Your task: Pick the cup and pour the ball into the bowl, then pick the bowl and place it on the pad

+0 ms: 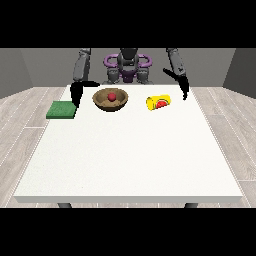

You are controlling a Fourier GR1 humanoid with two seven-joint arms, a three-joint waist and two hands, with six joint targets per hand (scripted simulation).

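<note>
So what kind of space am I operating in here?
Probably a bare test room set up for tabletop handling, not a home or kitchen: one large white table on a pale wood-plank floor, plain grey walls, and only a bowl, yellow cup and green pad laid out.

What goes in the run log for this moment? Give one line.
ball: in bowl | cup: on its side, free | pad: bare | stage: bowl pickup pending

Bare table [125, 160] fronts bowl [110, 99], cup [158, 102] and pad [62, 110].
</note>
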